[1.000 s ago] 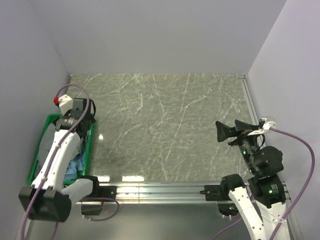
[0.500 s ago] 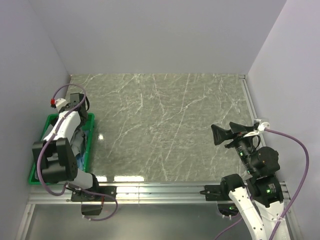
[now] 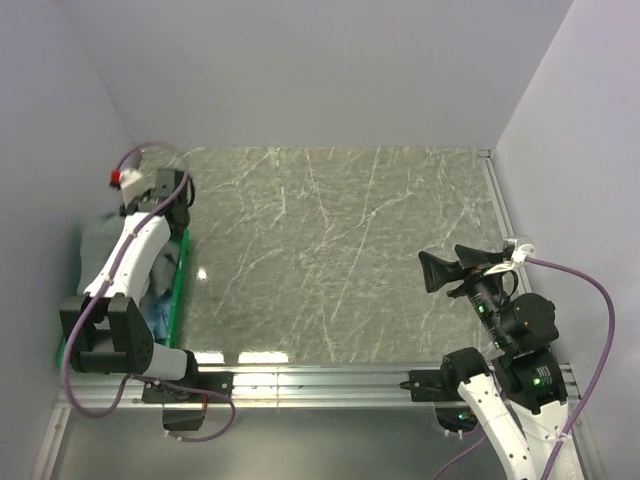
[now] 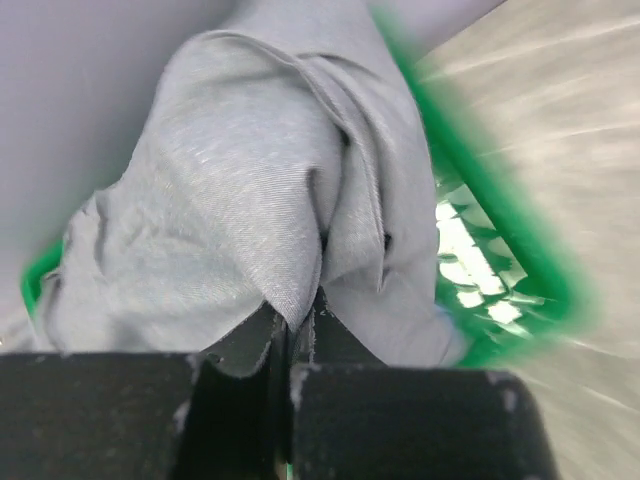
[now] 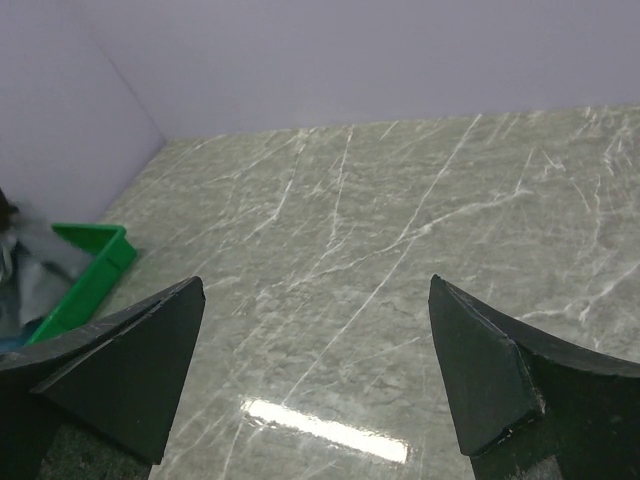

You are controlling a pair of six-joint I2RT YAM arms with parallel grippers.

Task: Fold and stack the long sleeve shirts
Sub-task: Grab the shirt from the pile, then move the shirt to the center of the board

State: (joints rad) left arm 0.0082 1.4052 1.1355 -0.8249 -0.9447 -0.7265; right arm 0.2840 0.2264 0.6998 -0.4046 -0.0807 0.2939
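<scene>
My left gripper (image 4: 300, 312) is shut on a fold of the grey-green long sleeve shirt (image 4: 250, 190). That shirt (image 3: 100, 243) hangs in a bunch over the far end of the green bin (image 3: 178, 282), against the left wall. The left arm covers the gripper itself from above. A patch of the light blue shirt (image 3: 157, 316) shows lower down in the bin. My right gripper (image 3: 441, 264) hovers open above the table's right side, far from both shirts. Nothing sits between its fingers (image 5: 130, 350).
The green bin (image 5: 92, 262) stands at the table's left edge beside the wall. The marble-patterned table (image 3: 340, 250) spreads between the arms. Walls close in the left, back and right. A metal rail (image 3: 320, 380) runs along the near edge.
My left gripper has gone from open to shut, on the grey-green shirt. It has drawn the shirt up out of the bin. The right gripper has drifted slightly left and nearer.
</scene>
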